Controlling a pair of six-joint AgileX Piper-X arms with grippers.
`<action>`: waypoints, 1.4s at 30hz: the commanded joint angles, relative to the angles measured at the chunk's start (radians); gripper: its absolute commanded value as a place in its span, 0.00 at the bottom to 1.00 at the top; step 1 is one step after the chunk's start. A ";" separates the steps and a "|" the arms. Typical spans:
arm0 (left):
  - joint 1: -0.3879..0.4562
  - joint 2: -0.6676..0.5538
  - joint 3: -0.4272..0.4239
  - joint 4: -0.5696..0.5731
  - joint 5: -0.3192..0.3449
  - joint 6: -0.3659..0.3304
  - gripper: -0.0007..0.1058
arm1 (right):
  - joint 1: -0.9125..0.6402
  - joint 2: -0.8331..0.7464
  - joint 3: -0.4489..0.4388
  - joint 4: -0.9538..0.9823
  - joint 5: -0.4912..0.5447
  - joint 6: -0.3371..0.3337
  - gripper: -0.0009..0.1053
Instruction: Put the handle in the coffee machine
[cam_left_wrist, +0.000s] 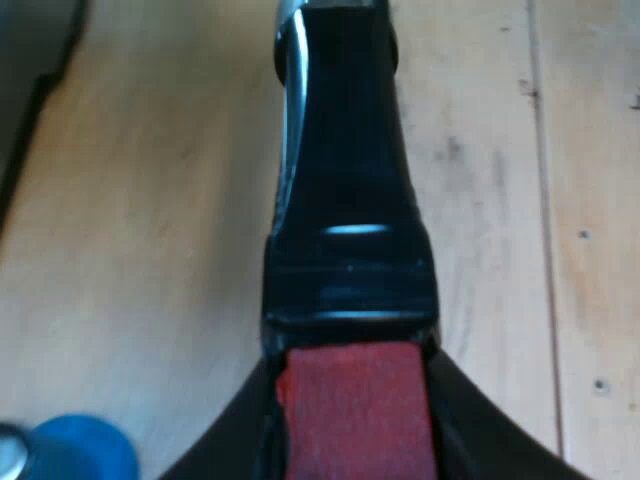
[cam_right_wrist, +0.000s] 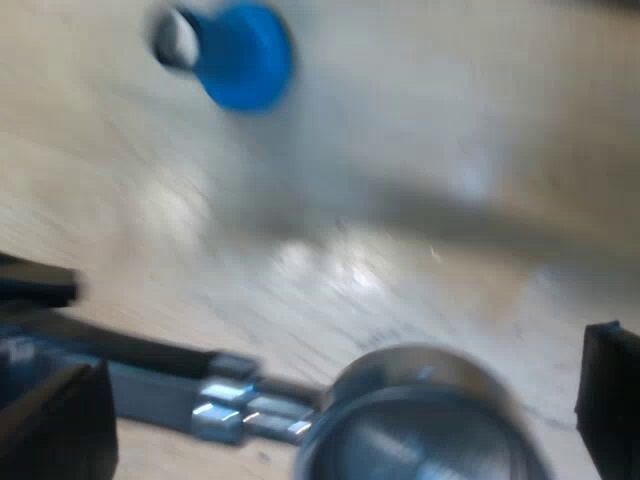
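Your left end effector (cam_left_wrist: 350, 405) pinches handle (cam_left_wrist: 345, 150) at red end; long axis runs straight ahead. Right end effector (cam_right_wrist: 330, 405) spread over metal cup (cam_right_wrist: 420, 425).

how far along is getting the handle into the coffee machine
Done: the left gripper is shut on the dark handle with the red end. In hand: the handle is over the wooden table, near the blue tamper, and the right gripper hangs open either side of a round metal part, probably the holder's head. Left: reaching the machine and locking it in.
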 joint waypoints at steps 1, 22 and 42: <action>0.026 -0.011 -0.005 -0.001 0.047 -0.010 0.01 | 0.002 -0.011 -0.032 -0.005 0.010 -0.033 0.90; 0.322 -0.011 -0.033 0.086 0.011 -0.007 0.01 | 0.280 -0.069 -0.044 -0.037 0.467 0.057 0.90; 0.504 0.087 -0.101 0.104 0.016 0.110 0.01 | 0.336 -0.055 -0.044 -0.211 0.764 0.063 0.90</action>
